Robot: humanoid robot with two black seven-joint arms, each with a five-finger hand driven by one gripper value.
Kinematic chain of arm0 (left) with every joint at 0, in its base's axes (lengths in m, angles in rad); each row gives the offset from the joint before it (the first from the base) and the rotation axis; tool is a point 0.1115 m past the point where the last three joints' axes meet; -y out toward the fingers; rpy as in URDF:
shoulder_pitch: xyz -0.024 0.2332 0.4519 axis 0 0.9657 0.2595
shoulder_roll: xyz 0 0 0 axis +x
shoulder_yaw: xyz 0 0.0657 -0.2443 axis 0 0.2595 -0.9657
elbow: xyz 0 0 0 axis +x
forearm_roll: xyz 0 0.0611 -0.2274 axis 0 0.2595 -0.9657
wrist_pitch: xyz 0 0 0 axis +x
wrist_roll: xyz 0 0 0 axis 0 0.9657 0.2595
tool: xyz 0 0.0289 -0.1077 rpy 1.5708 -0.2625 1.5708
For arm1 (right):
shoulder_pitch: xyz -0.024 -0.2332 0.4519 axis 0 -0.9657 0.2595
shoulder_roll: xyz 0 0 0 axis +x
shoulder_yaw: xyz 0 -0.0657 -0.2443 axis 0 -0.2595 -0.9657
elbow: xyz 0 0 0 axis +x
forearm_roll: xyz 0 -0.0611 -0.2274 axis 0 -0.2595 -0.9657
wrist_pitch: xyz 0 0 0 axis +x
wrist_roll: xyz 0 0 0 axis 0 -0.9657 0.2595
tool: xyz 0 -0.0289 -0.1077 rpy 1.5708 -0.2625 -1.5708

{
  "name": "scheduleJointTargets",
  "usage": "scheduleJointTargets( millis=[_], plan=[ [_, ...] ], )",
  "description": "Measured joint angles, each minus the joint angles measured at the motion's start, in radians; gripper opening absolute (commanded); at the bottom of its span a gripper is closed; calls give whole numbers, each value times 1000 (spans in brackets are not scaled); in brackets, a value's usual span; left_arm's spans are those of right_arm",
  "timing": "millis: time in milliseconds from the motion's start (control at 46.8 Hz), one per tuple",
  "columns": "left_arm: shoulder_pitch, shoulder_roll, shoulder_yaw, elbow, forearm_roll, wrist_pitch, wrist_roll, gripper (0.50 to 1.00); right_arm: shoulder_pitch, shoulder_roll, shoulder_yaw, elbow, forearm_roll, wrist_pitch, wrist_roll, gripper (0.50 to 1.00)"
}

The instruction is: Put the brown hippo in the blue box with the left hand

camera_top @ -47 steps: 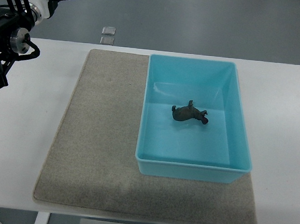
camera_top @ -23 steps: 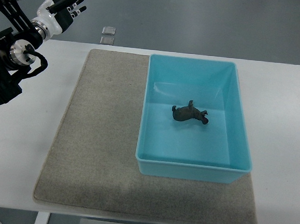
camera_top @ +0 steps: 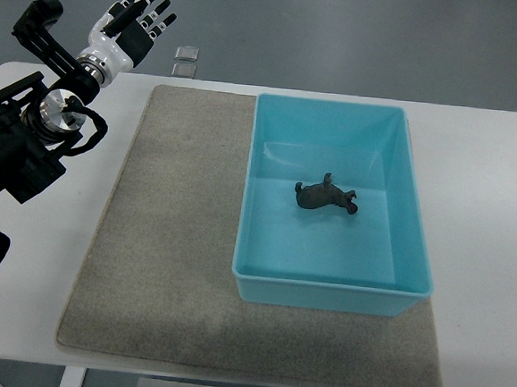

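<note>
Placement judged complete: the brown hippo (camera_top: 326, 198) lies on its side on the floor of the blue box (camera_top: 413, 224), while the left hand (camera_top: 131, 24), fingers spread and empty, hovers well apart at the far-left table (camera_top: 493, 176) corner; no further move appears needed.

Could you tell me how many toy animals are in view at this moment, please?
1. The brown hippo lies on its side near the middle of the blue box, which sits on the grey mat. Nothing appears hidden.
</note>
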Motion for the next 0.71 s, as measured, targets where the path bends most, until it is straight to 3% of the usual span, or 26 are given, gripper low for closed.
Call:
scheduleJointTargets(
  millis=[705],
  plan=[
    [-11, 3, -1, 4, 7, -4, 0, 992, 0, 0, 0, 0, 0, 0, 0, 936]
  ],
)
